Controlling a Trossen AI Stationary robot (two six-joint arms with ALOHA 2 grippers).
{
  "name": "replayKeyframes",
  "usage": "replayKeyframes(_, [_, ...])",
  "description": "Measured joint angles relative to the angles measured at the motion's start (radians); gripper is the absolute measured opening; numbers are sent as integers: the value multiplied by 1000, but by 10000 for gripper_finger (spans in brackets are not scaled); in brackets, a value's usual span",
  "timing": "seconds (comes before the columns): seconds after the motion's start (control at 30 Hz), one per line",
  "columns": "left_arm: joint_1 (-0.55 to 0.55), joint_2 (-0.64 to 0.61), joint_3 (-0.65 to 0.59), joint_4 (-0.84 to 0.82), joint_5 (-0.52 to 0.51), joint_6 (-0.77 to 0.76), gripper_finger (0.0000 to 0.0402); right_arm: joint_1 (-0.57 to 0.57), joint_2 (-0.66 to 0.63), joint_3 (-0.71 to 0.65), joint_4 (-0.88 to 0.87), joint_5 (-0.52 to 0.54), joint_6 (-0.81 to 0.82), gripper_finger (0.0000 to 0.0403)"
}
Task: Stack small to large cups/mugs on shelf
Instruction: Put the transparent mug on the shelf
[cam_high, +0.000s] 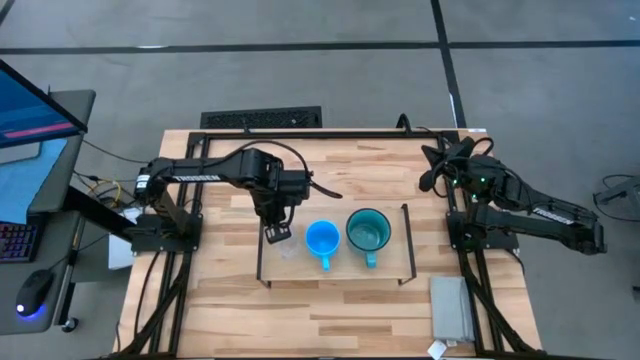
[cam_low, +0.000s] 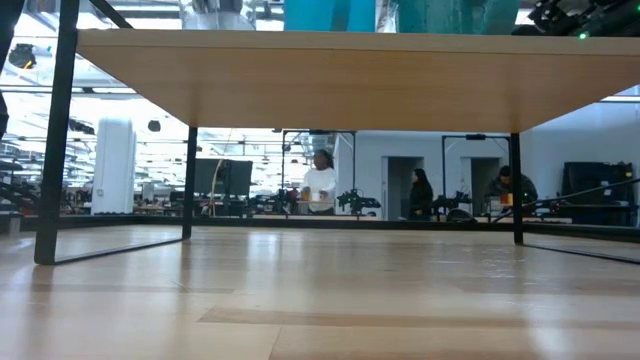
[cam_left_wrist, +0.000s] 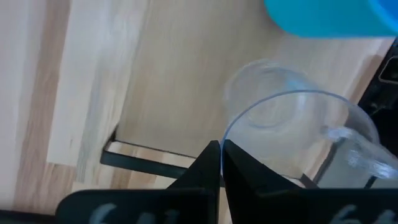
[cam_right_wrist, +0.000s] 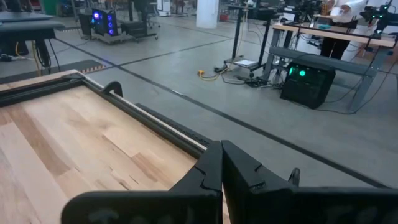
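The clear glass cup (cam_left_wrist: 292, 124) is at the left end of the shelf (cam_high: 340, 268), beside its black wire upright (cam_left_wrist: 143, 152). The bright blue mug (cam_high: 322, 240) and the teal mug (cam_high: 368, 232) stand upright on the shelf board to the cup's right, handles toward the near edge. My left gripper (cam_high: 277, 232) is over the glass cup and shut on it. My right gripper (cam_right_wrist: 222, 155) is shut and empty, with its arm folded at the table's right edge (cam_high: 480, 185). My left gripper pinches the glass cup's rim (cam_left_wrist: 231, 127), the wall passing between the two fingertips, so one finger is inside the cup and one outside. The fingers come from above, pointing down. The cup is mouth up; I cannot tell whether its base (cam_left_wrist: 267, 87) rests on the board.
A grey flat block (cam_high: 452, 308) lies at the table's near right. A black grille (cam_high: 262, 120) lies past the far edge. A desk with a monitor (cam_high: 30, 110) stands left of the table. People stand in the room behind (cam_low: 320, 185).
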Motion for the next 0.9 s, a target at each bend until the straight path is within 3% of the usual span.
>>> replayKeyframes(0.9, [4,-1,7,-1,25,22,11,0,0,0,2,0,26,24])
